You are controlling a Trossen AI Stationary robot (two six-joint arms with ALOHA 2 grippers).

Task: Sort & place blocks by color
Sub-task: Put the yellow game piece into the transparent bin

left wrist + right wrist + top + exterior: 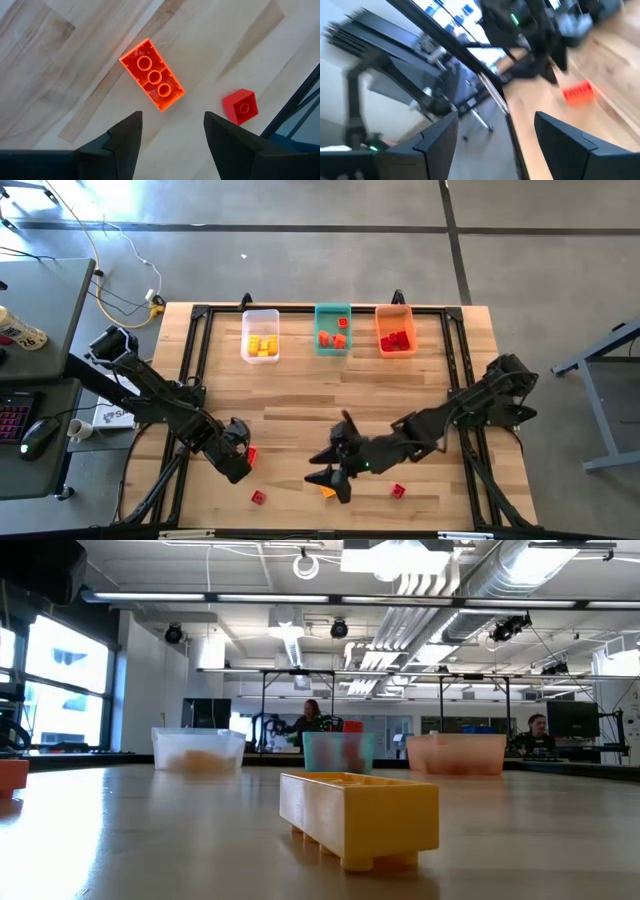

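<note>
Low in the high view, the left gripper [236, 456] hangs left of centre with its fingers [125, 135] spread apart and empty over an orange brick [152, 75], a small red block [241, 106] just beside it. The right gripper [330, 470] sits lower centre, also parted, by a yellow block [327, 492]. At upper centre, 3 bins hold sorted blocks: clear [261, 336], teal [332, 329], orange [395, 330].

The table [300, 415] is pale matt wood with visible grain; the red-orange brick [152, 74] is glossy opaque plastic; the gripper fingers [122, 135] look matt black.
</note>
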